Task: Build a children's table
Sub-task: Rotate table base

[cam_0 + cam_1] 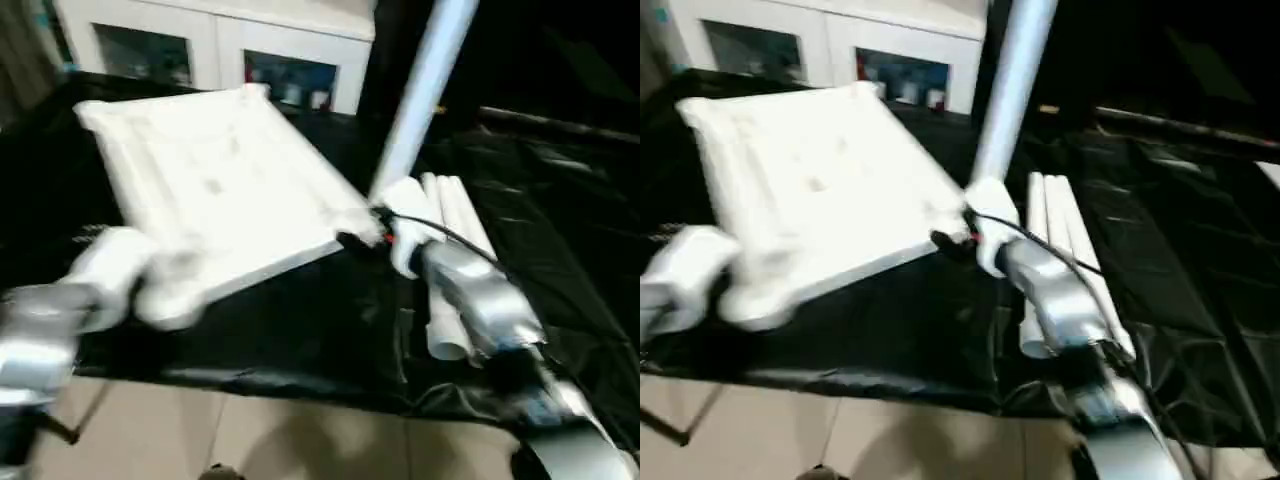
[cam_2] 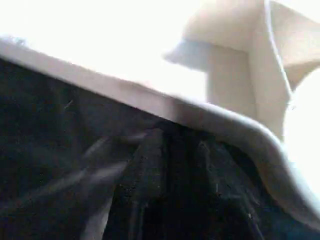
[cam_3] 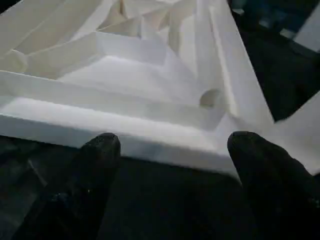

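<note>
Lying ribbed side up on the black-draped tabletop (image 1: pixel 300 330), the white table top (image 1: pixel 215 185) has one leg (image 1: pixel 420 90) standing at its near right corner. Spare legs (image 1: pixel 455 230) lie just beside it. The right gripper (image 3: pixel 172 150) holds its fingers (image 3: pixel 97 155) wide apart before the top's edge, gripping nothing; the left gripper (image 1: pixel 165 290) sits at the near left corner, fingers nearly closed.

- Table top (image 1: pixel 215 185): white plastic, smooth, matt.
- Legs (image 1: pixel 455 225): white plastic tubes, slight sheen.
- Black cloth (image 1: pixel 560 240): wrinkled, glossy.
- Forearm (image 1: pixel 485 295): silver, metallic-looking.

Motion blur smears both head views; glare whitens the left wrist view.
</note>
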